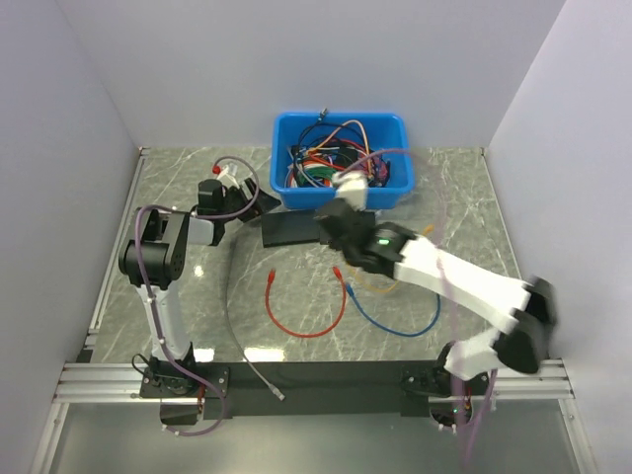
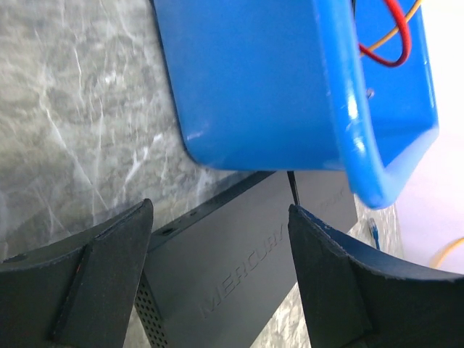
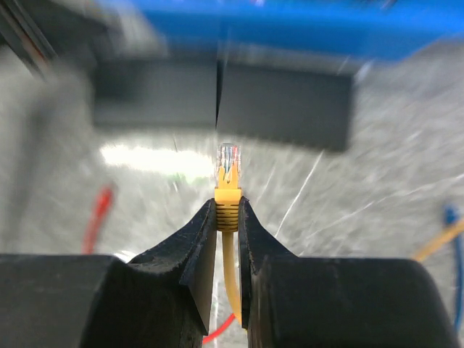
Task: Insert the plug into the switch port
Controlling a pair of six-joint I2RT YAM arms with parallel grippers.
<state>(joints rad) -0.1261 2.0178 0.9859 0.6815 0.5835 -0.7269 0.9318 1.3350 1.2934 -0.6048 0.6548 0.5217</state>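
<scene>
The black switch [image 1: 288,230] lies flat in front of the blue bin. My left gripper [image 1: 249,200] is open, and in the left wrist view [image 2: 217,212] its jaws stand on either side of the switch [image 2: 239,275], apart from it. My right gripper [image 1: 332,227] is shut on a yellow cable's clear plug [image 3: 228,161], held by its yellow boot and pointing at the blurred switch [image 3: 283,105]. The bright-blue cable [image 1: 395,324] lies loose on the table, one end [image 1: 348,290] near the right arm. Its plug is too small to make out. The ports are not visible.
The blue bin [image 1: 286,128] full of tangled cables stands at the back, touching the switch's far side; it also shows in the left wrist view [image 2: 268,80]. A red cable [image 1: 306,324] lies on the table and a thin white cable [image 1: 259,370] near the front edge.
</scene>
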